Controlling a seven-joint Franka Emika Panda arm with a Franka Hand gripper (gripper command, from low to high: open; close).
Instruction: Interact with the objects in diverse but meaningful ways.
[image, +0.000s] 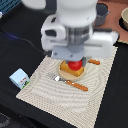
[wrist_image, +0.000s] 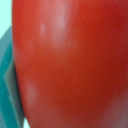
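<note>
My gripper holds a red round tomato (image: 74, 65) in the air above an orange bread-like block (image: 71, 74) in the middle of the woven placemat (image: 47, 95). My gripper (image: 74, 61) is directly over the tomato, and one grey finger shows at the tomato's right side. In the wrist view the tomato (wrist_image: 75, 60) fills almost the whole picture, very close to the camera. One finger shows there at the left edge. A light blue house-shaped carton (image: 20, 78) stands at the placemat's corner on the exterior view's left. The yellow box is out of view.
A fork with an orange handle (image: 71, 83) lies on the placemat in front of the block. Another orange-handled utensil (image: 93, 62) lies behind it. A grey pot (image: 101, 13) and a bowl (image: 124, 19) stand at the back right on a pinkish-brown surface.
</note>
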